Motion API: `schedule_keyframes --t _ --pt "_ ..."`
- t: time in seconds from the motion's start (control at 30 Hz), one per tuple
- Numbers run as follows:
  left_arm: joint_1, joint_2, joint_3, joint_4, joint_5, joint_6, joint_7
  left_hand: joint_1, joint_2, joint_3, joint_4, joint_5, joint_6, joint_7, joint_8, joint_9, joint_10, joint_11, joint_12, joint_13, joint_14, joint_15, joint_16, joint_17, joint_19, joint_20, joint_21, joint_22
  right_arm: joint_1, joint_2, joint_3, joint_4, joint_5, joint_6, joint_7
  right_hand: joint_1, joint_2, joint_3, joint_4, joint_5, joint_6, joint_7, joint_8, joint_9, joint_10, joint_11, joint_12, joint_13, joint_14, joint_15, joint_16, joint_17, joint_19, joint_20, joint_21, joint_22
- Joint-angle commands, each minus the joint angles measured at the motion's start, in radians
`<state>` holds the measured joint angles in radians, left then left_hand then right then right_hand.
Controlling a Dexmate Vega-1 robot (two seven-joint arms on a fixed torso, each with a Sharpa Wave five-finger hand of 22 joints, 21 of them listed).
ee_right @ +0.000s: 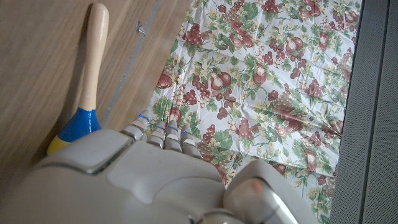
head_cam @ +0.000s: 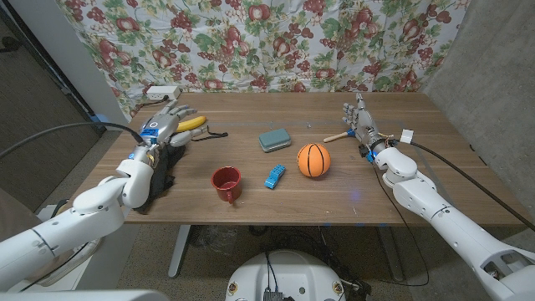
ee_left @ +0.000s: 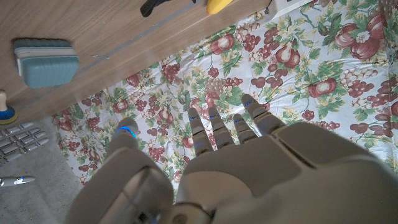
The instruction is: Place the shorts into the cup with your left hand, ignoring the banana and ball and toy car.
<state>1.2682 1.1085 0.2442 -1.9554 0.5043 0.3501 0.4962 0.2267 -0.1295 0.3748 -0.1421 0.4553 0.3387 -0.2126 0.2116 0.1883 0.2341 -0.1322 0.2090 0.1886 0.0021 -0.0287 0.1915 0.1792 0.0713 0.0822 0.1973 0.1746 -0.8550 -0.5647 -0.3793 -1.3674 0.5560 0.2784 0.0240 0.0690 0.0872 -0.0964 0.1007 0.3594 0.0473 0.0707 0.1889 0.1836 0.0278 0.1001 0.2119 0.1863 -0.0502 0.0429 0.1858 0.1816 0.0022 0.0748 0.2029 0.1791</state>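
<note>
Your left hand [head_cam: 164, 127] hovers over the worktop's [head_cam: 334, 188] left end, fingers [ee_left: 214, 127] spread and straight, holding nothing. The dark shorts [head_cam: 159, 171] lie crumpled directly beneath that hand and its wrist, at the worktop's left edge, and the hand does not grip them. The red cup [head_cam: 226, 184] stands upright to the right of those fingers and nearer to you, apart from the shorts. Visible between the thumb and fingers lies the banana [head_cam: 194, 123]. Further right of the cup are a blue toy car [head_cam: 274, 176], an orange ball [head_cam: 313, 160], and a teal sponge [head_cam: 274, 139] behind them. Your right hand [head_cam: 360, 119] stands at the far right, fingers [ee_right: 163, 135] extended and empty, just beside a wooden-handled brush [ee_right: 87, 87].
</note>
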Motion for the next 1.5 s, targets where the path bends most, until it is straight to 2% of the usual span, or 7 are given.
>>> schedule_keyframes --t 0.03,0.6,1.5 --pt "0.015 0.003 -0.012 -0.001 -0.006 0.007 -0.002 0.004 -0.009 -0.002 -0.001 0.007 -0.005 -0.002 -0.006 0.003 -0.003 -0.004 -0.003 0.002 -0.008 -0.052 -0.001 0.003 -0.007 0.002 -0.002 0.003 0.003 0.001 -0.002 0.003 -0.001 -0.003 0.001 0.001 -0.004 0.0 -0.004 0.006 0.007 0.001 0.007 0.003 -0.001 -0.004 0.003 0.001 -0.007 -0.005 -0.001 0.001 0.001 0.002 -0.001 0.002" --pt "0.047 0.018 -0.041 -0.014 -0.008 0.036 -0.03 0.004 -0.008 -0.002 -0.001 0.013 -0.02 -0.001 -0.013 0.003 -0.011 -0.001 -0.006 0.002 -0.011 -0.047 -0.002 0.003 -0.005 0.0 -0.001 0.003 0.017 -0.009 -0.013 -0.002 -0.025 -0.018 -0.001 0.001 -0.003 0.0 -0.005 0.007 0.006 0.002 0.006 0.003 -0.001 -0.002 0.003 0.001 -0.008 -0.004 0.0 0.001 0.001 0.002 -0.001 0.002" --pt "0.068 0.006 -0.072 -0.002 -0.007 0.045 -0.052 0.004 -0.006 -0.004 0.0 0.019 -0.026 0.0 -0.014 0.004 -0.01 0.0 -0.006 0.003 -0.012 -0.046 -0.001 0.003 -0.001 -0.005 0.0 0.003 0.022 -0.007 -0.011 0.009 -0.018 -0.019 0.011 0.001 -0.004 -0.001 -0.006 0.008 0.007 0.002 0.005 0.003 -0.001 -0.002 0.003 0.001 -0.007 -0.006 0.0 0.001 0.003 0.003 -0.002 0.002"
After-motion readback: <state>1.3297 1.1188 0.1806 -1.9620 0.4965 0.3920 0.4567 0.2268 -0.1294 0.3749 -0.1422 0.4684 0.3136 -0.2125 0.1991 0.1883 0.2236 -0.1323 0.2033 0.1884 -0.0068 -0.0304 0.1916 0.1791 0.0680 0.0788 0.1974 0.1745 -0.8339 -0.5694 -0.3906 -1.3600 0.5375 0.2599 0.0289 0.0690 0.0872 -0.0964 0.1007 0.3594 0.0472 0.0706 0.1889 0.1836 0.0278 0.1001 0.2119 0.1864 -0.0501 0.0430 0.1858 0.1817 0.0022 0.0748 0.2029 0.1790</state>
